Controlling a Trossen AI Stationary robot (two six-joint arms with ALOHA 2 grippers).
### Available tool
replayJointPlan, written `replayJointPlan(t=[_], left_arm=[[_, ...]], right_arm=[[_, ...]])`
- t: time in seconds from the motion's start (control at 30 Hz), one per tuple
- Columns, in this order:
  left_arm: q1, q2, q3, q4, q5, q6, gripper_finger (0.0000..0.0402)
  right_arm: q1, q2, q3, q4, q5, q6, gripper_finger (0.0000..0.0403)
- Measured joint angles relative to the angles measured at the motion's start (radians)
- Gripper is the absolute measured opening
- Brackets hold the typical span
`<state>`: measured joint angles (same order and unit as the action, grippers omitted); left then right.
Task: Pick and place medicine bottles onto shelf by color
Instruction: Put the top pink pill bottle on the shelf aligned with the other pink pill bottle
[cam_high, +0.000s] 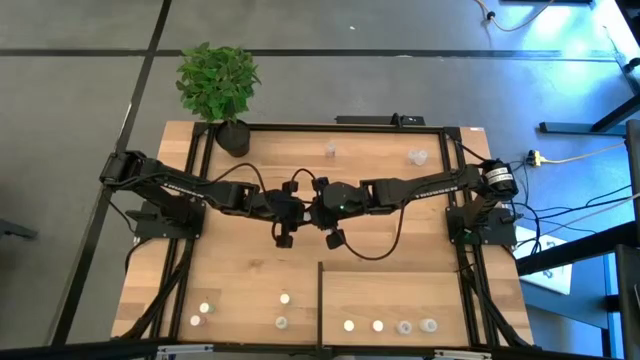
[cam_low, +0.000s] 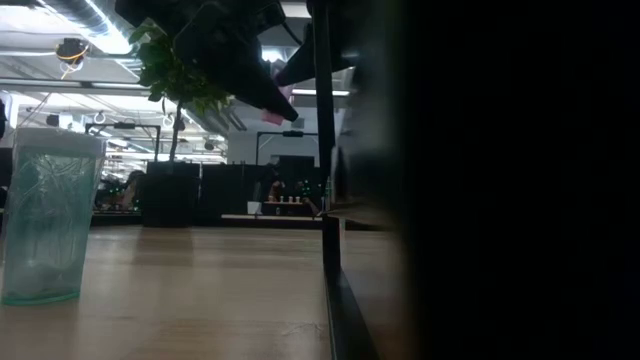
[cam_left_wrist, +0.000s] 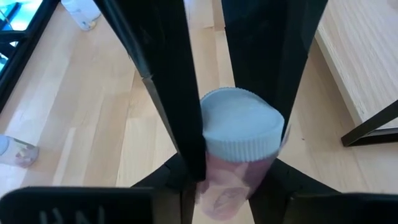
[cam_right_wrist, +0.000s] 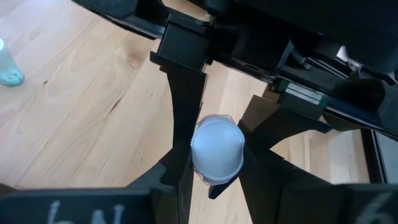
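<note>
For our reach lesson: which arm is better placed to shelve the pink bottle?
Right. The shelf lies on the right arm's side, and the right gripper is at the pink bottle that the left gripper holds mid-table.

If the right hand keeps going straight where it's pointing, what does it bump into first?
Probably the left hand. The right hand grips a white-capped bottle, and the left hand's fingers close on the same bottle just ahead, right in the way. Exact depth is unclear.
</note>
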<state>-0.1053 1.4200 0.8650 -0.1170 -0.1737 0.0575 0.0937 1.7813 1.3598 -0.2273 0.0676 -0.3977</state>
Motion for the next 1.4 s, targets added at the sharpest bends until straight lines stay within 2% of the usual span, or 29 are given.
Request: replayJointPlan(t=[0.13,0.27,1.4], left_arm=[[0.000,0.000,0.000,0.004,-0.006,-0.001,0.0131],[-0.002,0.000,0.000,0.004,-0.078,0.002,0.0142],[-0.012,0.000,0.000,0.006,-0.090,-0.024,0.0141]], right_arm=[[0.000,0.000,0.000,-0.001,0.001,0.000,0.0112],[-0.002,0.000,0.000,0.000,0.011,0.000,0.0110],[-0.009,0.000,0.000,-0.001,0.026,0.054,0.0114]])
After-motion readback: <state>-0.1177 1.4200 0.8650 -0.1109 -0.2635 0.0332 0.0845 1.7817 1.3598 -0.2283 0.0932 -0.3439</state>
